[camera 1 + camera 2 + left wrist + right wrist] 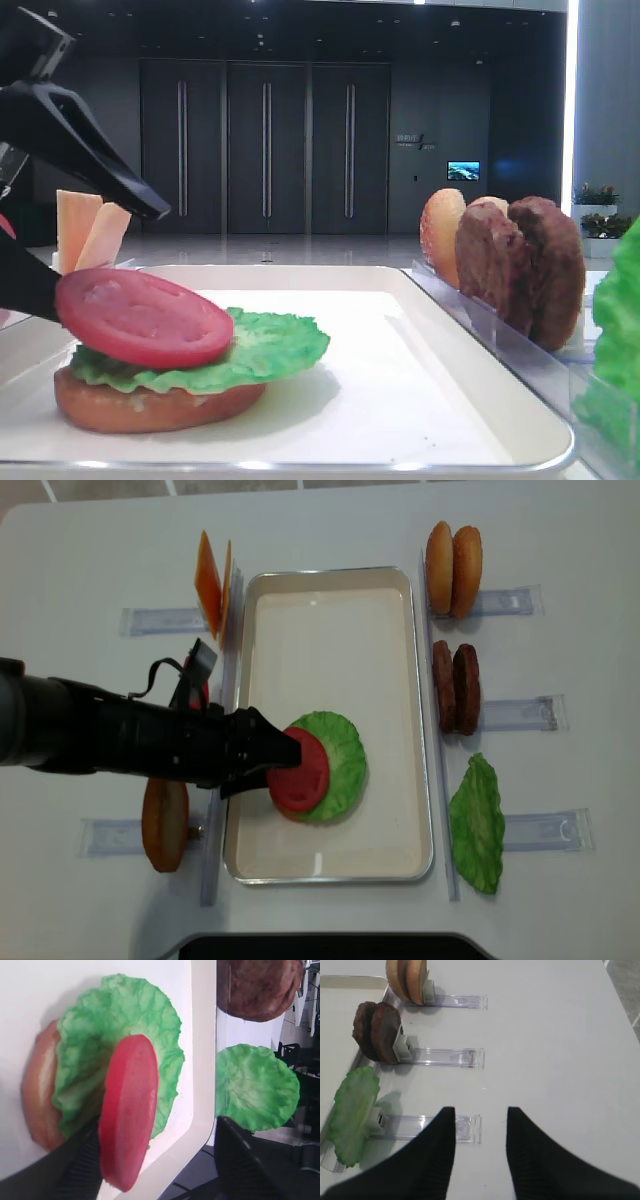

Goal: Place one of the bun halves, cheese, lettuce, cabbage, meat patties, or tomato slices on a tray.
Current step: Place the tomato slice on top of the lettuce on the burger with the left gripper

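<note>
Even, bright overhead light fills both top-down views, with soft, short shadows beside the racks (442,1057). The tray (330,600) rim shows faint glare. In the low side view the hall behind is dim, and a hard white strip of light burns out at the right edge. The left wrist view is soft (the tomato (129,1110) close to the lens is slightly blurred), its corners dark.

The left arm is stretched out low from the left side, and the left gripper (268,760) is held with its jaws wide apart. The right gripper (481,1125) is pointed downward, and its two black fingers (440,1155) are spread apart.
</note>
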Controlling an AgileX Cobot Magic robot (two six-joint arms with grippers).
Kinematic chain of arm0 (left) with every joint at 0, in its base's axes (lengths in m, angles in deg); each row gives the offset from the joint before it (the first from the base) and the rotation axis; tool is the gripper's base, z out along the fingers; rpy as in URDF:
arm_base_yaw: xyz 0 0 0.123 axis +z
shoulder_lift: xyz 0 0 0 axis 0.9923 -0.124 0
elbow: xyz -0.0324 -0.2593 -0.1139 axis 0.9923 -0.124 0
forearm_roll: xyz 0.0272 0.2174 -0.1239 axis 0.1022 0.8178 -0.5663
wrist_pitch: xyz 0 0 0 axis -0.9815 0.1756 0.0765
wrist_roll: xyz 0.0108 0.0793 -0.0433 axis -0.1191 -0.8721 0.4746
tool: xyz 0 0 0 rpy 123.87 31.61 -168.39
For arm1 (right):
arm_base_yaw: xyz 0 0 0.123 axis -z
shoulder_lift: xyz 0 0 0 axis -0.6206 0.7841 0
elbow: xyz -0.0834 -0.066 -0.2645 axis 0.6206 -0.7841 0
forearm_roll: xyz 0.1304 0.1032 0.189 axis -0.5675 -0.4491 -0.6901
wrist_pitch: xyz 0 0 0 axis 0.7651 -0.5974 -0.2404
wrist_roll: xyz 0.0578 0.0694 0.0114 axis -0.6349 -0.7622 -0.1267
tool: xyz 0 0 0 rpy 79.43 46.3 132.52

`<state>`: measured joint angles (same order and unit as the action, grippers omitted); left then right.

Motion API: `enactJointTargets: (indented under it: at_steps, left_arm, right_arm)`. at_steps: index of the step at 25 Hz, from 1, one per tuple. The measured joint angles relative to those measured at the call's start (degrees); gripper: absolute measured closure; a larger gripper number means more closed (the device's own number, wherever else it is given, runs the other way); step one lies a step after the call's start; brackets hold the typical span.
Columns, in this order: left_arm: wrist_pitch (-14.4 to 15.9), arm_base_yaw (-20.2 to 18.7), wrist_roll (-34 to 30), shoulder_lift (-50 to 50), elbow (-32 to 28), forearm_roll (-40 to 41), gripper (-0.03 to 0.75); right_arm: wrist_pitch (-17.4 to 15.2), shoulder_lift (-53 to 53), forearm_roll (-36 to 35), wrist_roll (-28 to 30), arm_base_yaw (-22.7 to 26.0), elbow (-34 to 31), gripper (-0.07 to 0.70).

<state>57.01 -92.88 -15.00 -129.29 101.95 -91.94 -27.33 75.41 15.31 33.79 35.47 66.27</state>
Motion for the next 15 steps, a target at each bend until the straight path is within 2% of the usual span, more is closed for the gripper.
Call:
enactJointTargets:
  at_steps: [8,15]
  left_arm:
    - [-2.33,0.00,9.44,0.00,4.44,7.60,0.213]
    - [-2.33,0.00,19.11,0.00,9.17,15.46,0.213]
  right_arm:
    - [0.00,0.00,0.00,0.00,0.00,0.00,0.388]
    - [0.00,0.00,0.00,0.00,0.00,0.00,0.388]
